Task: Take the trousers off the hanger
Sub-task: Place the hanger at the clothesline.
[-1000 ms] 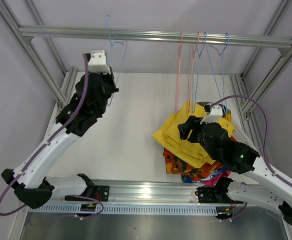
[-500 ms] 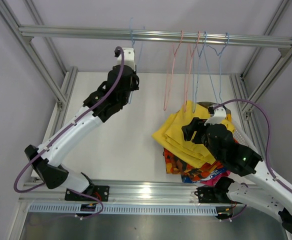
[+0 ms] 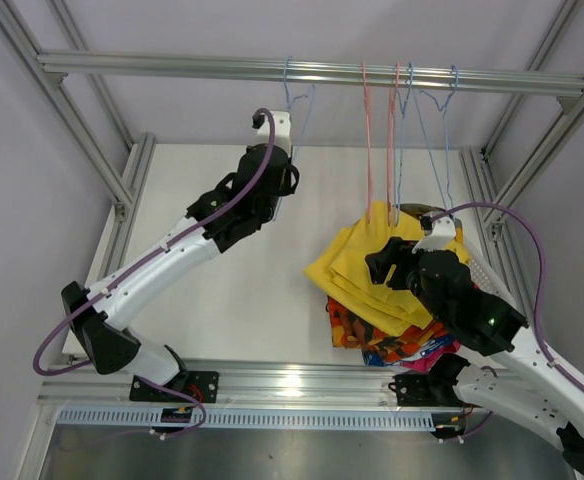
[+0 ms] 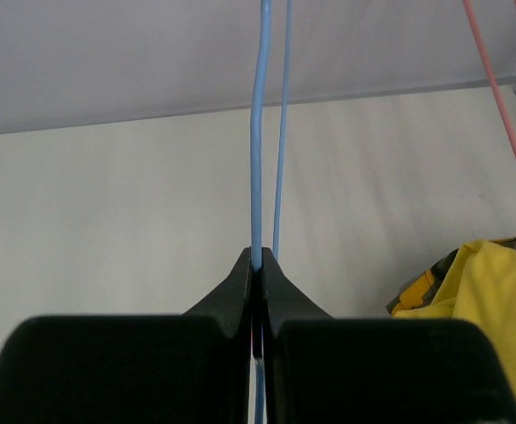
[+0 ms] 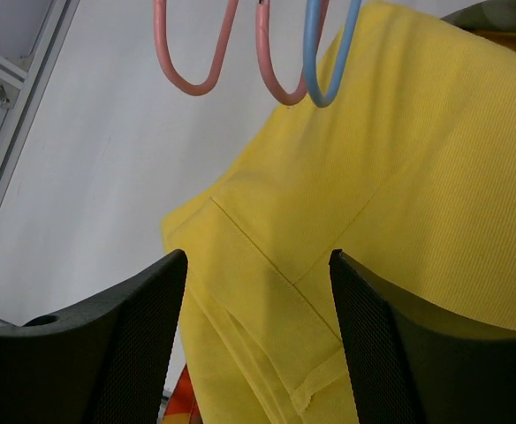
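White worktop inside an aluminium frame, grey walls, rail across the top. The trousers sit piled on the worktop below the rail's right half: plain yellow on top, orange-red and pink edges underneath. Up under the rail, left gripper is pinched tight on a blue hanger hooked on it, arm stretched up. Below the rail's pink hangers, right gripper has jaws apart, holding nothing, hovering over the yellow cloth, arm bent.
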